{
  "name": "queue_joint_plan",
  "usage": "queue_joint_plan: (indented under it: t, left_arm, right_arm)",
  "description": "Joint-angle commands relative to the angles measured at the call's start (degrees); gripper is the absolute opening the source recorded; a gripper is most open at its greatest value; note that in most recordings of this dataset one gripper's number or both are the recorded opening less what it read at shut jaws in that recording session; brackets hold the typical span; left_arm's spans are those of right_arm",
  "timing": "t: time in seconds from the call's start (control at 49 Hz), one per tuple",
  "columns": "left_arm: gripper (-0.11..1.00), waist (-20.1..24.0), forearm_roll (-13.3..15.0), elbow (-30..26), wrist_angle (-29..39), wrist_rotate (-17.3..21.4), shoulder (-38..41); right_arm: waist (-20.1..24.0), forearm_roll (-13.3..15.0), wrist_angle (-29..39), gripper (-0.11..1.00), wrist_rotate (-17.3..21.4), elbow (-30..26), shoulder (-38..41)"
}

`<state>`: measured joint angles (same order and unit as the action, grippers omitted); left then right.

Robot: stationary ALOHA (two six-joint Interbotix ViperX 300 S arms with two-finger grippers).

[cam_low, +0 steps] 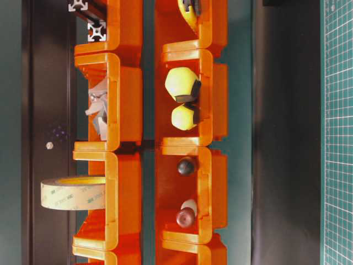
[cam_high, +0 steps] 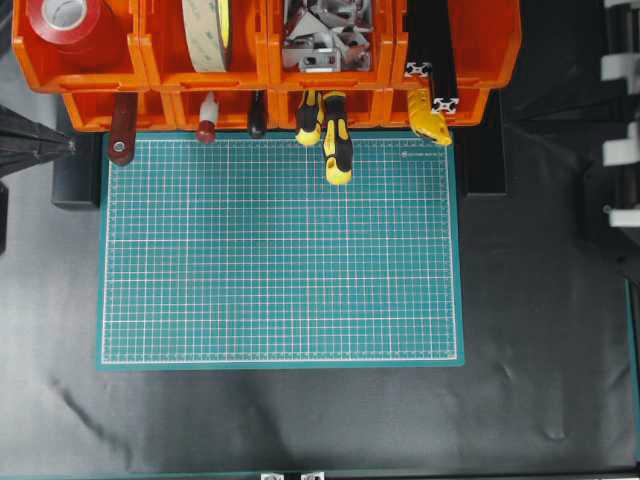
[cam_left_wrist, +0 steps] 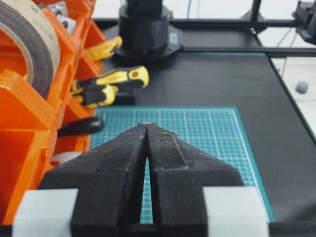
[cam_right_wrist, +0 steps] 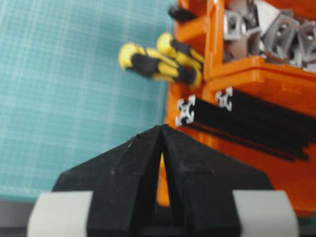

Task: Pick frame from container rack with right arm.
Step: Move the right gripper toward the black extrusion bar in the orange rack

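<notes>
Two black frame bars [cam_high: 432, 35] with silvery cut ends lie in the rightmost bins of the orange container rack [cam_high: 480, 45] at the back. In the right wrist view their ends [cam_right_wrist: 186, 111] point towards my right gripper [cam_right_wrist: 161, 127], which is shut, empty and a little short of them. My left gripper [cam_left_wrist: 147, 124] is shut and empty at the left edge of the mat, its tip showing in the overhead view [cam_high: 70, 146]. White parts and the dark fingers of the right arm [cam_high: 620, 150] show overhead. The frame ends also show in the table-level view [cam_low: 97, 31].
A green cutting mat [cam_high: 280, 250] lies in front of the rack. Yellow-and-black tool handles [cam_high: 335, 145] and other handles stick out of the lower bins over its back edge. Tape rolls [cam_high: 205, 30] and metal brackets [cam_high: 325, 40] fill the upper bins.
</notes>
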<state>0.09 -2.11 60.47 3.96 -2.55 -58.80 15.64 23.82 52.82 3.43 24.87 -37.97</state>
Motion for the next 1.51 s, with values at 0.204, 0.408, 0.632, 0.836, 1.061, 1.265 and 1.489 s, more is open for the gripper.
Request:
queue_joint_plan:
  t: [0.204, 0.408, 0.632, 0.836, 1.061, 1.265, 1.489]
  left_arm:
    - [0.00, 1.3, -0.2, -1.7, 0.6, -0.2, -0.2]
    - [0.00, 1.2, -0.2, -1.7, 0.7, -0.3, -0.2]
    - [0.00, 1.2, -0.2, -1.7, 0.7, -0.3, -0.3]
    - [0.00, 1.2, -0.2, -1.6, 0.7, -0.3, -0.3]
    - [0.00, 1.3, -0.2, -1.2, 0.7, -0.3, -0.3]
    - [0.00, 1.3, -0.2, -1.1, 0.7, -0.3, -0.3]
    - [0.00, 1.2, -0.2, -1.0, 0.7, -0.9, -0.3]
  right_arm:
    - [12.0, 20.3, 17.1, 0.01, 9.1, -3.2, 9.4]
    - [18.4, 35.7, 21.3, 0.01, 16.8, -0.2, 12.7]
    - [19.7, 38.0, 21.5, 0.01, 17.3, 1.4, 14.2]
    - [19.7, 38.0, 21.3, 0.18, 17.3, 2.5, 14.9]
    - [19.7, 38.3, 21.9, 0.76, 19.2, 3.3, 16.2]
    - [17.8, 38.5, 19.4, 0.83, 20.9, 5.4, 18.5]
    - [14.3, 42.8, 18.5, 0.84, 23.3, 5.6, 20.4]
